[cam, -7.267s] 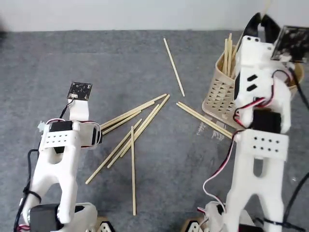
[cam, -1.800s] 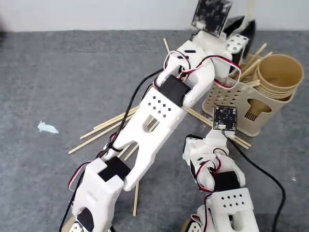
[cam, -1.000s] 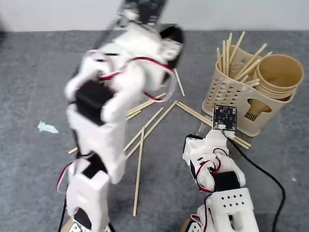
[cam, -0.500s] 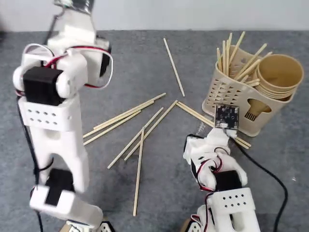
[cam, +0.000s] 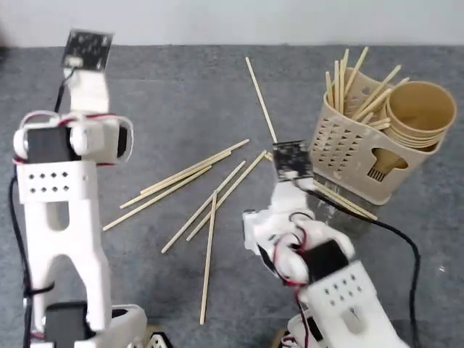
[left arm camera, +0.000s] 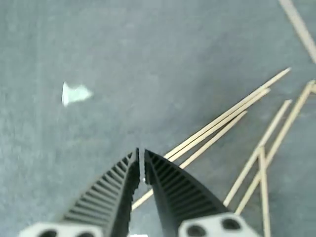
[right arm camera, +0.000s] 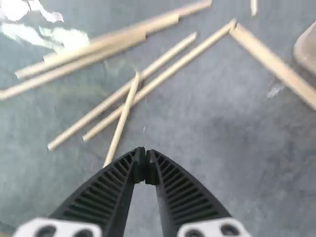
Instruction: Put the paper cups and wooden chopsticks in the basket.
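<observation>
The beige basket (cam: 341, 141) stands at the right and holds stacked paper cups (cam: 422, 109) and several wooden chopsticks (cam: 342, 76). Several loose chopsticks (cam: 190, 174) lie fanned across the middle of the grey table. One more chopstick (cam: 259, 98) lies farther back, and a pair (cam: 341, 203) rests at the basket's foot. My left gripper (left arm camera: 139, 154) is shut and empty, hanging above the near ends of three chopsticks (left arm camera: 222, 121). My right gripper (right arm camera: 143, 154) is shut and empty too, just short of a crossed chopstick (right arm camera: 123, 116).
A small white paper scrap (left arm camera: 75, 93) lies on the cloth beyond the left gripper. The basket's corner (right arm camera: 307, 49) shows at the edge of the right wrist view. The left arm (cam: 61, 181) stands tall on the left; the right arm (cam: 312, 261) is low at front centre.
The left arm has swung from the basket back to the table's left side. The right arm has turned left, away from the basket toward the loose chopsticks.
</observation>
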